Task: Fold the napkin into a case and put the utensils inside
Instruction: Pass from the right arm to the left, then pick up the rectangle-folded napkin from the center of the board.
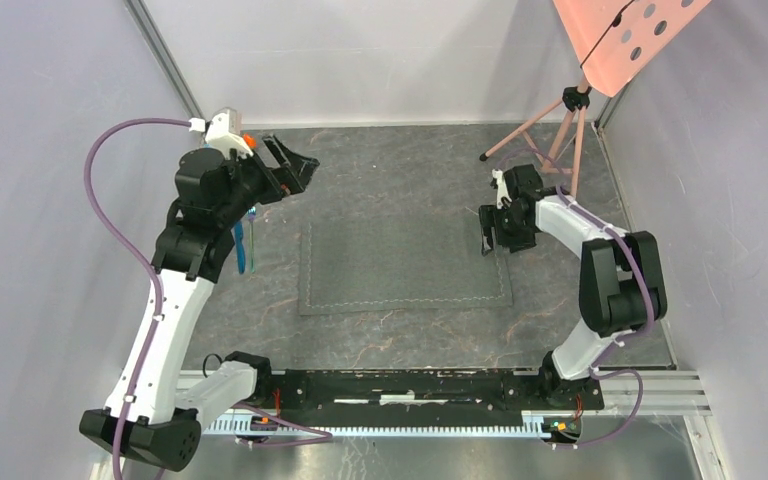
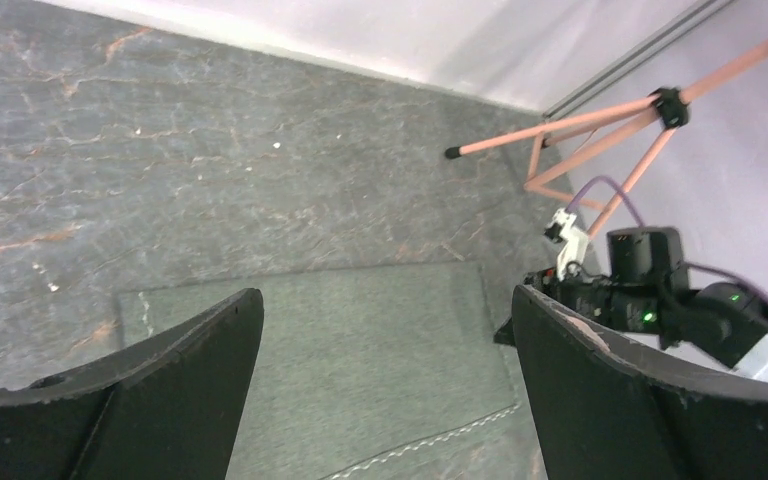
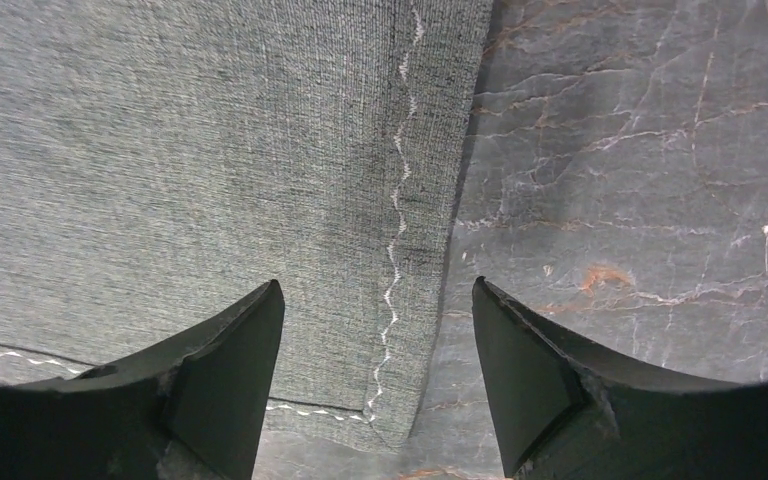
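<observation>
Right gripper, fingers spread, straddles right edge of napkin, apparently to pinch and fold. Left gripper released, empty, above far-left worktop.

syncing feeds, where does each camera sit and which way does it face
Top external: above and behind the arm bases, looking down on the dark grey stitched cloth napkin, left arm and right arm.
Left wrist: on the raised left arm, facing across the napkin toward the right arm and pink thin-legged tripod; own jaws wide open.
Right wrist: low over the napkin's stitched corner, facing down; own jaws apart.
Shared: all three show the napkin.
</observation>
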